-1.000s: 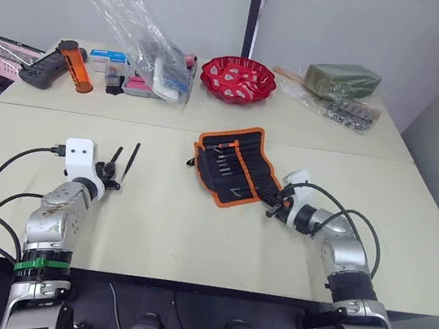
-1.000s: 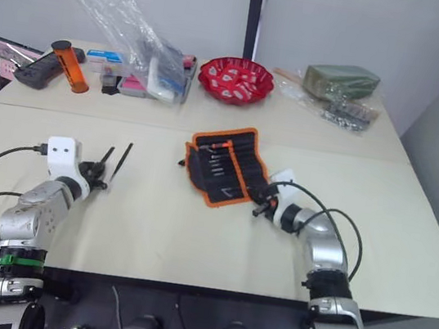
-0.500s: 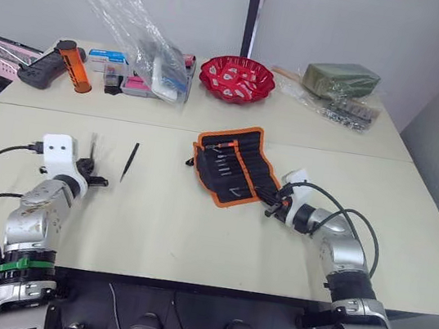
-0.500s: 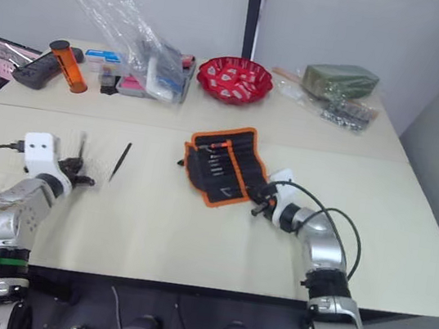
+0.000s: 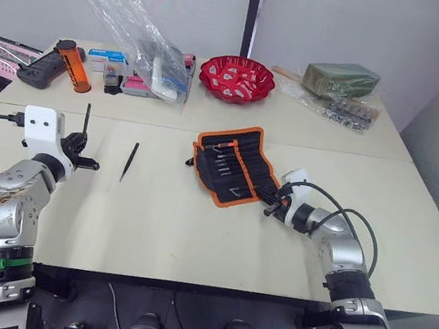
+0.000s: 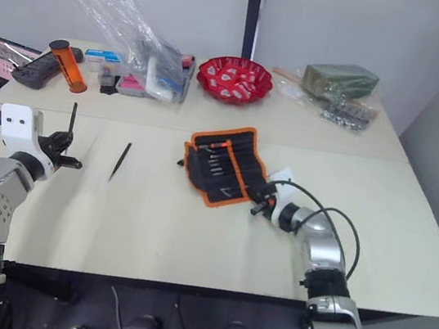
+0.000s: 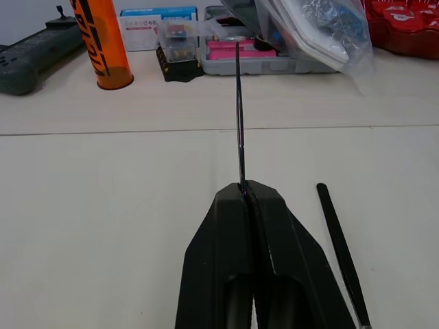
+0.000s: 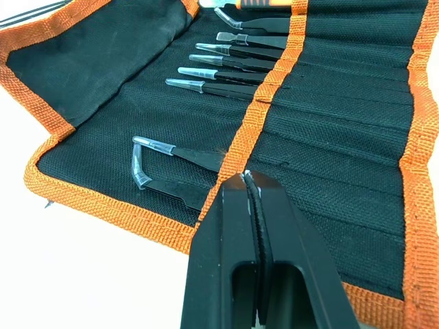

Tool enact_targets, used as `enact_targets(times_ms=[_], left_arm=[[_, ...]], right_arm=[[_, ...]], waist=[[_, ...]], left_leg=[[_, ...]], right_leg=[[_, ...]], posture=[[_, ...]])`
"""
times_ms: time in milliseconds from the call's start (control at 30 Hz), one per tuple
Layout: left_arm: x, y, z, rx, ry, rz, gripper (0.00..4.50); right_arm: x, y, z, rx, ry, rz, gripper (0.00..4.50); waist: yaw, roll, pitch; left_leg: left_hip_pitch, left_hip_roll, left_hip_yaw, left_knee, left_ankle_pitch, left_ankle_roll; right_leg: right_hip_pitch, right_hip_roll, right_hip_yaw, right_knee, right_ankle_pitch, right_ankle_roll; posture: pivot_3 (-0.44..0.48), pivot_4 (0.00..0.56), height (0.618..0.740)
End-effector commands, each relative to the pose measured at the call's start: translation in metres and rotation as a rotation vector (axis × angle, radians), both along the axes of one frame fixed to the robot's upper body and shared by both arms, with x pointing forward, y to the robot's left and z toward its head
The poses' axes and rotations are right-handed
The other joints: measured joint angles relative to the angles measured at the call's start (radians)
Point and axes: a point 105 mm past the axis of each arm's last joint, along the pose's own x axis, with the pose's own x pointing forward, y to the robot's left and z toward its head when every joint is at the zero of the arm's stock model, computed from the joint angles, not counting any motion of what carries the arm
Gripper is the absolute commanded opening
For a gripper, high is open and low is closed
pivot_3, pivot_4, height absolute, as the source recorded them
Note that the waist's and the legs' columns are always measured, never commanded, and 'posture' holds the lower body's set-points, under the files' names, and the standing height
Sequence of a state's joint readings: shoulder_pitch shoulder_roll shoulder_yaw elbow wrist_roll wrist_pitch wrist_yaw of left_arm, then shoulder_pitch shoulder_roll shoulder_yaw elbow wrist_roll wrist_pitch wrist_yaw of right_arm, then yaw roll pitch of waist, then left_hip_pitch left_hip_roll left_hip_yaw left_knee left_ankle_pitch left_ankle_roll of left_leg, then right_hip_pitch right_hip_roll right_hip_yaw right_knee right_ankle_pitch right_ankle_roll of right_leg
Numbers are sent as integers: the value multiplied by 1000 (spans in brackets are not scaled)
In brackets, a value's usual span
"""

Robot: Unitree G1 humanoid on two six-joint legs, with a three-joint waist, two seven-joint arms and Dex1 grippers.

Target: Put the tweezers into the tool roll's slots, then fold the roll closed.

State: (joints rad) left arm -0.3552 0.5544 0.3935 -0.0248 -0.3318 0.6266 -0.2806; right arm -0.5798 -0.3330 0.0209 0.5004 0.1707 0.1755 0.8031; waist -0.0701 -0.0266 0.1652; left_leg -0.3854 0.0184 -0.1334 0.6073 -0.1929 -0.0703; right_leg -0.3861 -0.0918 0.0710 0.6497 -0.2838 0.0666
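Note:
The tool roll (image 5: 236, 165) lies open in the middle of the table, black with orange trim. Several tweezers (image 8: 226, 65) sit in its slots (image 8: 322, 89), one with a bent tip (image 8: 164, 161). My right gripper (image 5: 274, 202) is shut with its tips resting on the roll's near right edge, over the orange stripe (image 8: 257, 113). My left gripper (image 5: 80, 145) is at the far left, shut on one pair of black tweezers (image 7: 239, 123) that points up and away. Another pair of tweezers (image 5: 129, 161) lies loose on the table just right of it.
Along the far edge stand a red bowl (image 5: 238, 78), a plastic bag over small boxes (image 5: 156, 64), an orange cylinder (image 5: 75, 66), a black controller (image 5: 40, 67), a green package (image 5: 342, 77) and bagged metal parts (image 5: 347, 111). A laptop (image 5: 4, 56) sits far left.
My left gripper has picked one pair of tweezers off the table and carried it left and up. The other pair stays lying there. My right gripper has not moved.

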Motion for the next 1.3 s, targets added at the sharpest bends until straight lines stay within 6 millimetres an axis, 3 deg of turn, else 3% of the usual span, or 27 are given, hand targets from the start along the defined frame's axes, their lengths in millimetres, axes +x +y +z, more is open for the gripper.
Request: enact_targets(times_ms=[33, 133, 267, 400, 633, 733, 967, 1300], left_arm=[[-9, 7, -22, 69, 134, 29, 30], [-18, 11, -50, 100, 276, 61, 30], [-20, 11, -60, 86, 326, 76, 30], [-20, 9, -54, 44, 293, 87, 1159], [-29, 9, -29, 10, 193, 106, 3520], [-36, 0, -17, -59, 106, 66, 4470], [-62, -2, -51, -101, 120, 20, 4470], [-49, 2, -71, -46, 115, -37, 4470]], right_arm=[[-2, 6, -1, -4, 0, 18, 0], [-2, 6, -1, -2, 1, 16, 0], [-2, 6, -1, -4, 3, 17, 0], [-2, 6, -2, -8, 7, 22, 0], [-2, 6, -1, -21, 14, 43, 0], [-3, 8, -2, -27, 20, 55, 0], [-2, 11, -3, -29, 26, 67, 0], [-1, 11, -4, -26, 33, 65, 0]], waist=[[-3, 0, 0], [-3, 0, 0], [1, 0, 0], [0, 0, 0], [0, 0, 0], [0, 0, 0], [0, 0, 0], [3, 0, 0]], left_leg=[[0, 0, 0, 0, 0, 0], [0, 0, 0, -1, 0, 0], [0, 0, 0, -1, 0, 0], [1, 0, 0, -1, 0, 0], [0, 0, 0, -1, 0, 0], [0, 0, 0, -1, 0, 0], [0, 0, 0, -1, 0, 0], [0, 0, 0, -1, 0, 0]], right_leg=[[0, 0, 0, 0, 0, 0], [0, 0, 0, 0, 0, 0], [0, 0, 0, 0, 0, 0], [0, 0, 0, 0, 0, 0], [0, 0, 0, 0, 0, 0], [-1, 0, 0, 0, 0, 0], [-1, 0, 0, -1, 0, 0], [0, 0, 0, -1, 0, 0]], posture=[[0, 150, 740], [0, 150, 740], [0, 150, 740], [0, 150, 740], [0, 150, 740], [0, 150, 740], [0, 150, 740], [0, 150, 740]])
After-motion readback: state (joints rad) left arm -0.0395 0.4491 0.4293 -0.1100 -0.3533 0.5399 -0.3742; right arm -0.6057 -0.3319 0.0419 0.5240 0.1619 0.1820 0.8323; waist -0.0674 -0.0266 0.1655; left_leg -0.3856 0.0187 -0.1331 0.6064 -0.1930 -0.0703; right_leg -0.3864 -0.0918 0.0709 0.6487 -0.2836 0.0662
